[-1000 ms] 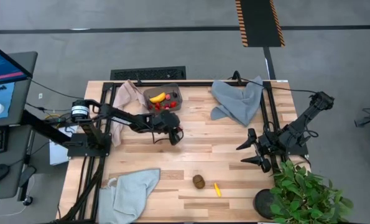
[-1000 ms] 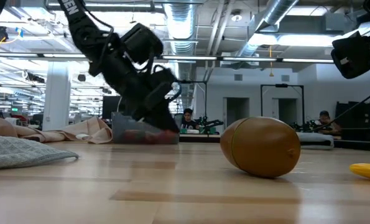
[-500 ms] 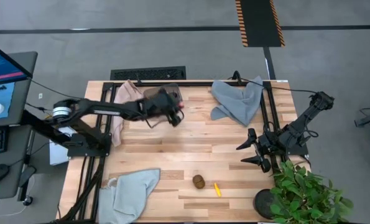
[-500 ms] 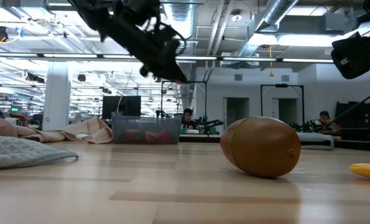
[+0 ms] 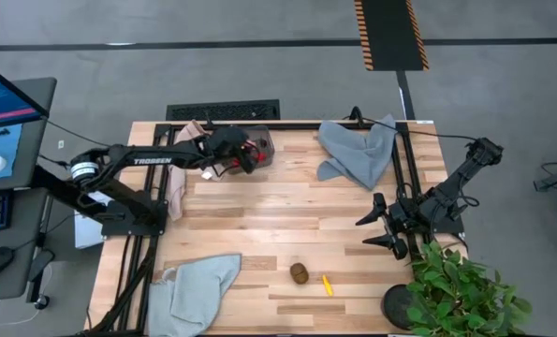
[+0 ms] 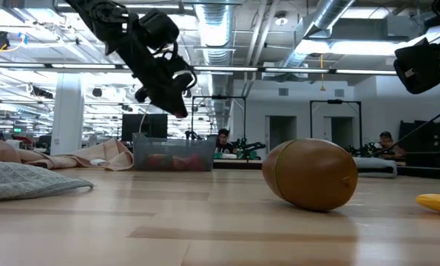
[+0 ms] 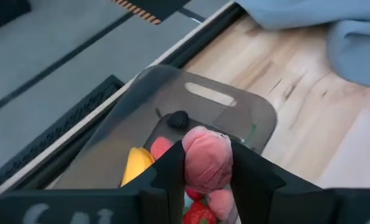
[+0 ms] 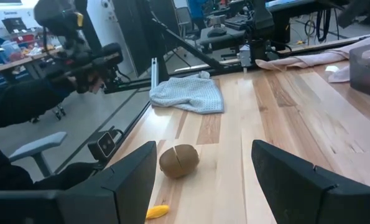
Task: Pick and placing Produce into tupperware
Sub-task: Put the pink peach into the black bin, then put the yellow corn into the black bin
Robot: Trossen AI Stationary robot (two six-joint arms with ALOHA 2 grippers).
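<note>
Over on the left, the left claw (image 5: pixel 247 153) hangs in the air above the tupperware (image 5: pixel 259 140), fingers clamped on a pinkish berry (image 7: pixel 206 159) — the left wrist view shows it snug between the two pads. Right beneath the claw, the translucent tub sits at the far edge of the surface (image 5: pixel 287 225), already carrying a yellow banana (image 7: pixel 137 163), red strawberries (image 7: pixel 201 213) and a dark berry (image 7: pixel 178 118). Just beside it, to the claw's left, lies the beige-pink cloth (image 5: pixel 186 140).

This looks like the drop step, and the trick is patience: the berry should be centred over the open tub, clear of the rim, and lowered close to the pile before the fingers part, so a round piece doesn't bounce off the fruit inside and roll onto the wood. A slow, modest opening should do it.

Moving rightward and well away from the claw, toward the near edge, the brown kiwi (image 5: pixel 299 272) and a tiny yellow piece (image 5: pixel 327 285) wait on the bare wood, still to be collected. A grey-blue cloth (image 5: pixel 358 150) lies off to the claw's right.

Far right, the right claw (image 5: pixel 376 225) rests with fingers spread wide and empty, next to the potted plant (image 5: pixel 461 295).
</note>
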